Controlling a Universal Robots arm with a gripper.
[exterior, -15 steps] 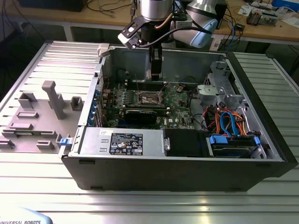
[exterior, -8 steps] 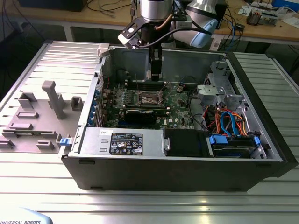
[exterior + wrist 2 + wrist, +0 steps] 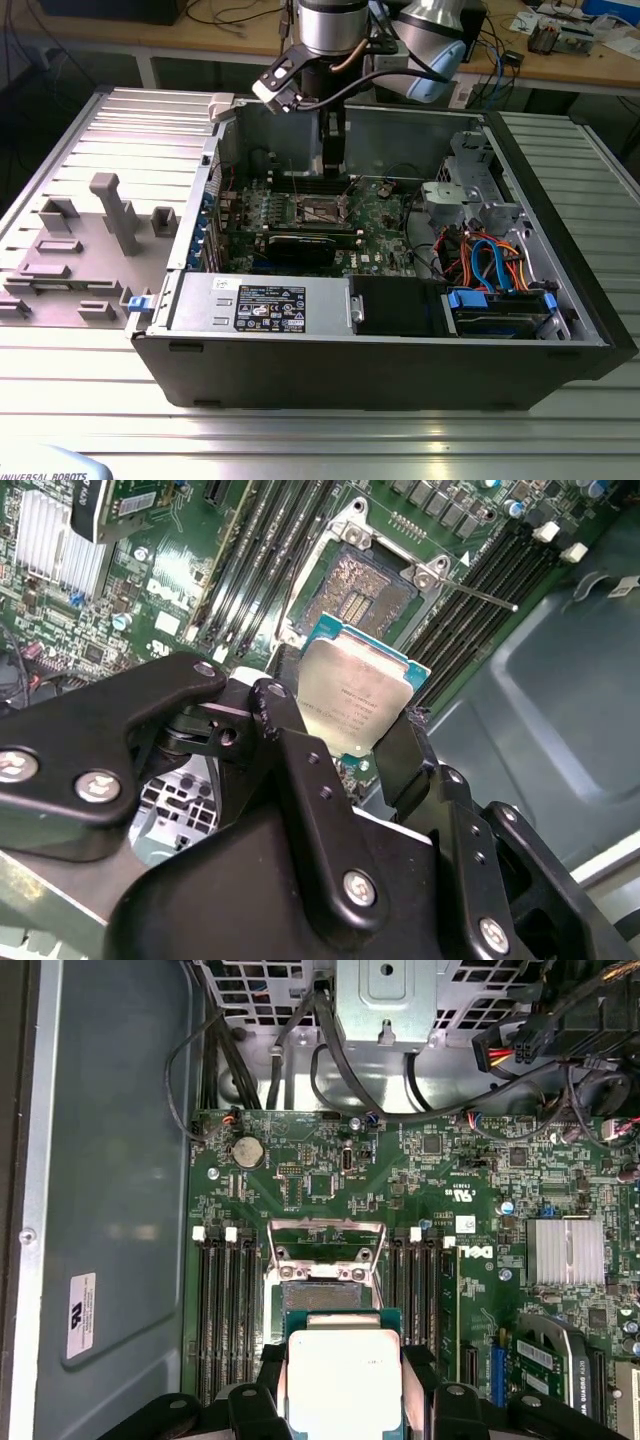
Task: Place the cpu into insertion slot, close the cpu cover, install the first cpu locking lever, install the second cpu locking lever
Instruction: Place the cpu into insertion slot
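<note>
Inside the open computer case, the fingers grip the cpu above the uncovered insertion slot.

The cpu, a flat square chip with a silvery-grey top and a green edge, is clamped by two opposite sides in the gripper, close to the insertion slot but not seated in it. The slot's dark brownish centre lies bare inside its silvery rim. In the first wrist view the cpu cover, a thin silvery frame, stands swung up along one edge of the slot.
</note>
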